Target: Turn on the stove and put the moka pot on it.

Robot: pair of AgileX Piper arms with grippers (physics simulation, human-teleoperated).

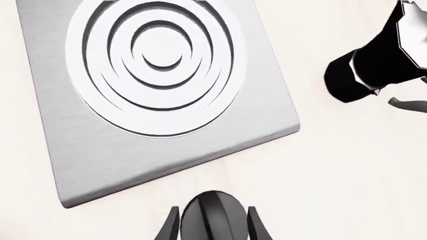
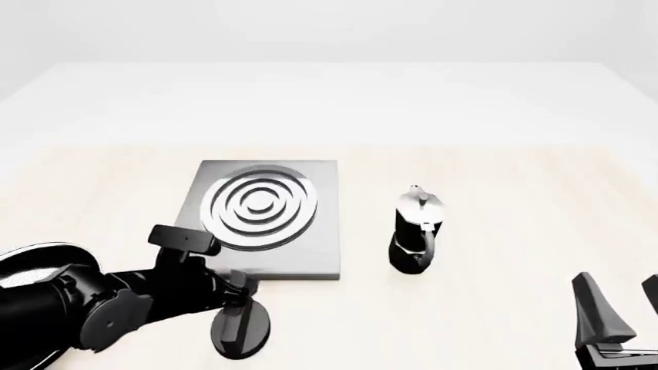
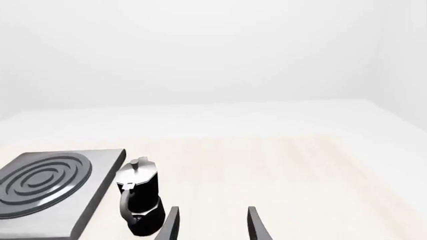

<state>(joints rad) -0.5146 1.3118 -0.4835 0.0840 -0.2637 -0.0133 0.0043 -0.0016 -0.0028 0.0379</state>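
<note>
The stove (image 2: 270, 216) is a flat grey square plate with silver burner rings, left of centre on the table; it also fills the left wrist view (image 1: 160, 100). Its black oval knob (image 2: 243, 330) lies just in front of the plate. My left gripper (image 2: 239, 302) is open and straddles the knob (image 1: 215, 212), one finger on each side. The moka pot (image 2: 417, 230) stands upright to the right of the plate, handle toward me; it also shows in the right wrist view (image 3: 139, 197). My right gripper (image 2: 620, 308) is open and empty, near the front right edge.
The light wooden tabletop (image 2: 514, 185) stretches behind and right of the pot. The stove plate (image 3: 47, 185) lies close to the left of the pot, with a narrow gap between them.
</note>
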